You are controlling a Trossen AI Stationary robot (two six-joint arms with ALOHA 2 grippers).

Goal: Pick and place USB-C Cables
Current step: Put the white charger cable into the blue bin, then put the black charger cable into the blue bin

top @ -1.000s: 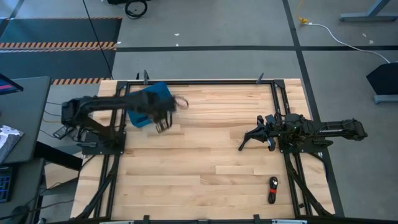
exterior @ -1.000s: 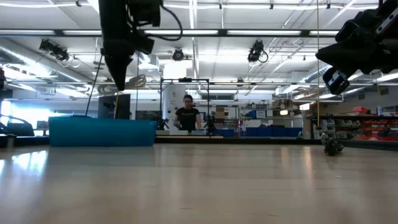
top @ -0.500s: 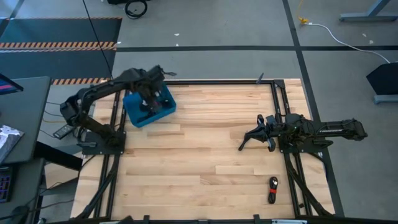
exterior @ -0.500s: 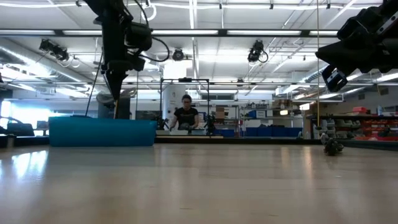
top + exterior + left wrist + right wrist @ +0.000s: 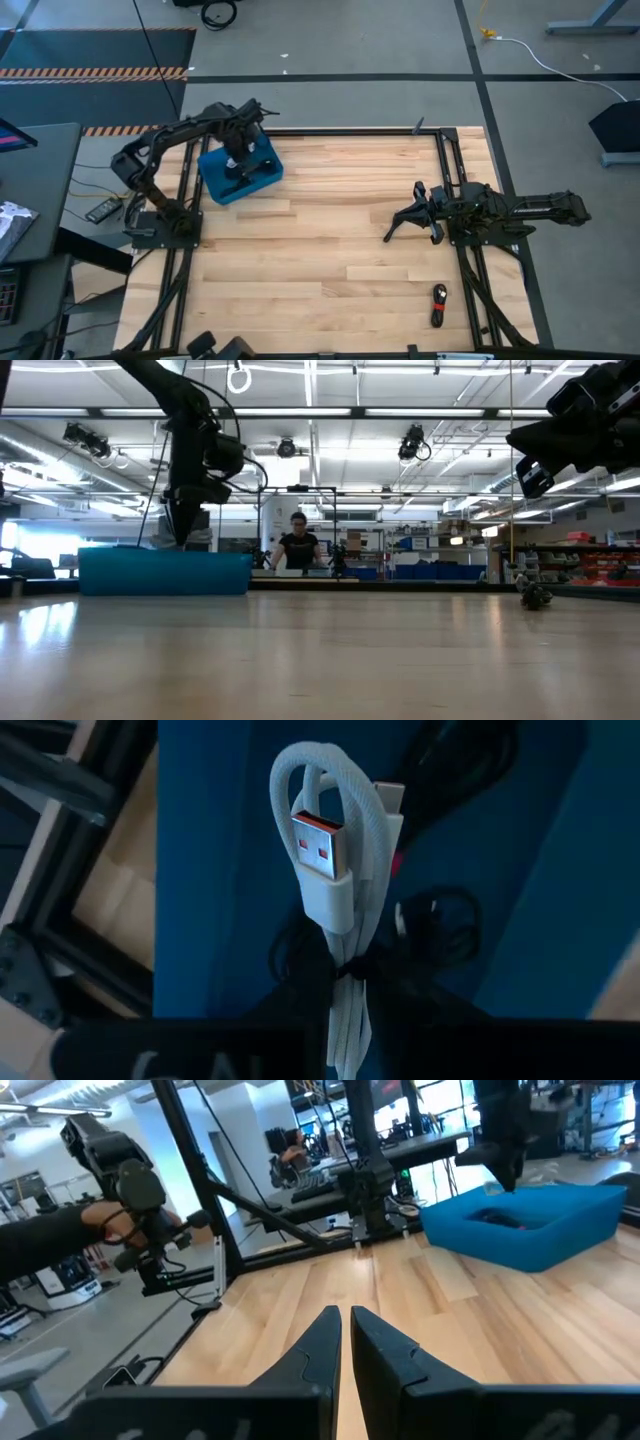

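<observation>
My left gripper [image 5: 238, 160] [image 5: 180, 535] points down over the blue bin [image 5: 262, 178] [image 5: 165, 572] at the table's far left and is shut on the whitish-grey coiled cable [image 5: 335, 830]. Two black coiled cables [image 5: 440, 915] lie on the bin floor under it. The black-and-red cable [image 5: 438, 304] lies flat on the wood near the near right corner. My right gripper [image 5: 395, 228] [image 5: 345, 1325] waits shut at the right side, above the table, pointing toward the table's left. My left gripper [image 5: 345, 975] pinches the whitish-grey cable at its tied middle [image 5: 345, 955] between its two fingers, from above, pointing down. The bundle lies along the fingers. Its looped end [image 5: 300, 770] and white plug [image 5: 322, 855] stick out past the fingertips over the bin floor.
The blue bin [image 5: 530, 1225] sits against the black frame rails [image 5: 330, 131] that run around the table. Bare wood [image 5: 320, 260] spreads between the two arms. A person [image 5: 299, 545] stands far behind the table in the room.
My left gripper carried the whitish-grey cable from the bin's near right corner toward the far edge, stopped over the bin and came down toward it. It stayed shut on the cable. The right arm kept still.
</observation>
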